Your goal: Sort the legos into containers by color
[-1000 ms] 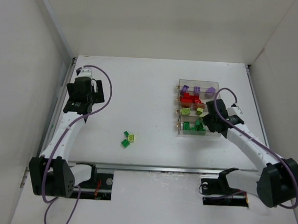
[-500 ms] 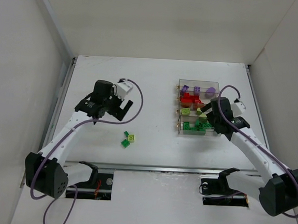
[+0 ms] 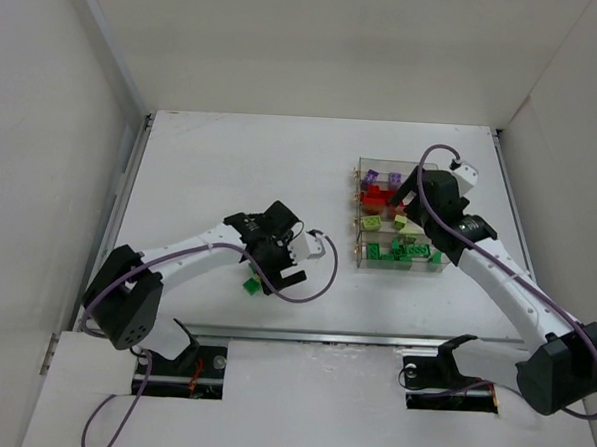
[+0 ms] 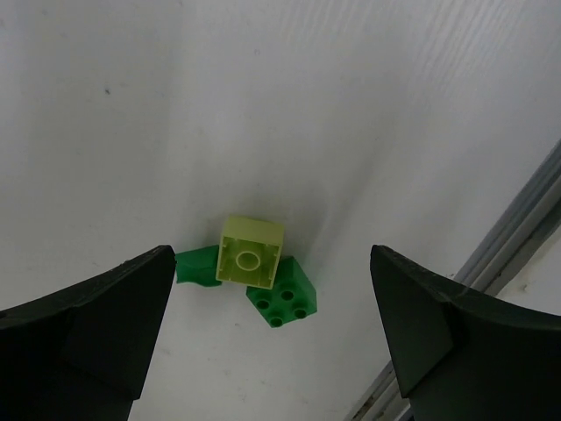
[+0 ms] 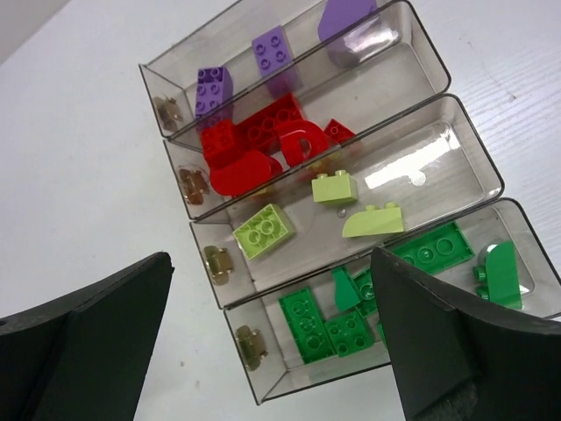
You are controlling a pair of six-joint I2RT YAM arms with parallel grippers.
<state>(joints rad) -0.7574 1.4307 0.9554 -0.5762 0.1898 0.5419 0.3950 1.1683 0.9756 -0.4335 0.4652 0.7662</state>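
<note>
Three loose legos lie together on the table near the front rail: a yellow-green brick (image 4: 250,252) lying upside down, a dark green brick (image 4: 282,298) and another dark green piece (image 4: 195,266). My left gripper (image 4: 272,289) hangs open just above them, its fingers (image 4: 105,324) wide on either side; in the top view it (image 3: 276,262) covers most of them. The containers (image 5: 263,368) hold purple (image 5: 213,86), red (image 5: 241,162), yellow-green (image 5: 263,230) and dark green (image 5: 329,329) legos, one colour per bin. My right gripper (image 5: 272,263) is open and empty above the containers (image 3: 358,249).
A metal rail (image 3: 373,339) runs along the table's near edge, close to the loose bricks. White walls (image 3: 71,172) enclose the table on the left, back and right. The bins have small brass clasps (image 5: 219,261) on their left ends.
My left arm swung from the far left edge down over the loose bricks. My right gripper opened and drew back from the green bin toward the block's far side.
</note>
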